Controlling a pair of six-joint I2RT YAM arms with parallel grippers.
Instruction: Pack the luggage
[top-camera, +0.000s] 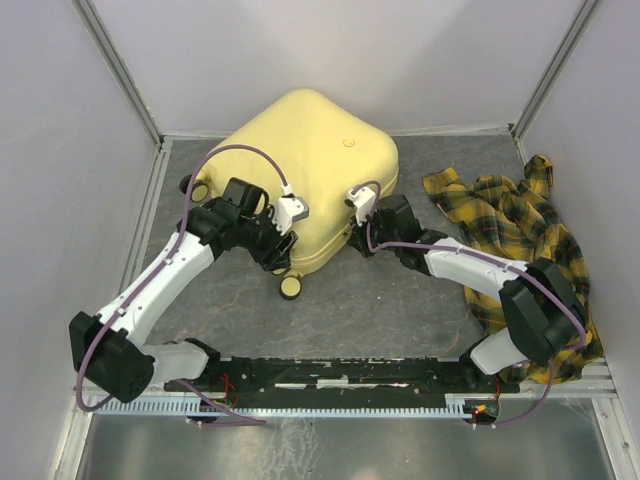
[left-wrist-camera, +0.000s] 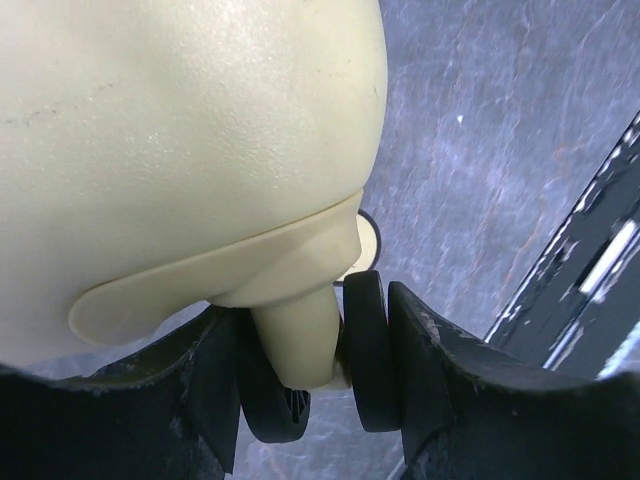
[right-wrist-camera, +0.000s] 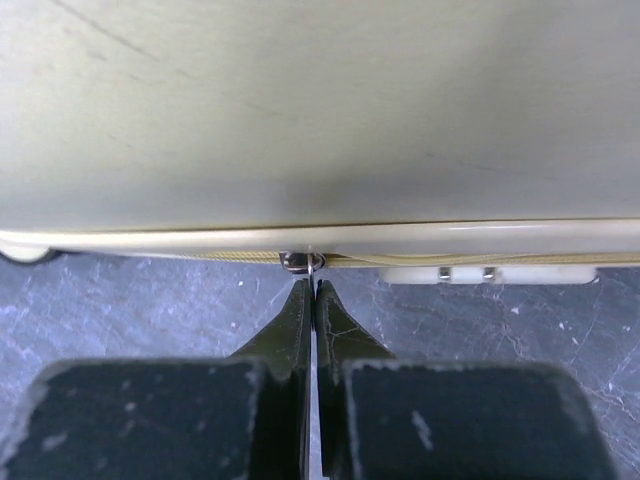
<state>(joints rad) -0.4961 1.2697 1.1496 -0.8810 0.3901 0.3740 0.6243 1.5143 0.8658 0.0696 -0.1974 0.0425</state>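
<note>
Grey stone-patterned tabletop (top-camera: 400, 300) between white walls; from above, large pale yellow hard-shell suitcase (top-camera: 310, 160) closed at upper centre, crumpled yellow-and-black plaid shirt (top-camera: 510, 220) at right. Left gripper (top-camera: 280, 258) at the case's lower-left corner, right gripper (top-camera: 358, 243) at its lower edge. Left wrist: black fingers (left-wrist-camera: 430, 390) clamped either side of pale yellow caster (left-wrist-camera: 300, 340), lower centre. Right wrist: fingertips (right-wrist-camera: 295, 320) pressed together on small silver zipper pull (right-wrist-camera: 305, 263), mid-frame.

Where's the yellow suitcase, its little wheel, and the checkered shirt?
suitcase (top-camera: 310, 165): top view, middle of the yellow shell.
wheel (top-camera: 291, 287): top view, round face at the suitcase's near corner.
checkered shirt (top-camera: 505, 215): top view, upper part of the crumpled cloth.
</note>
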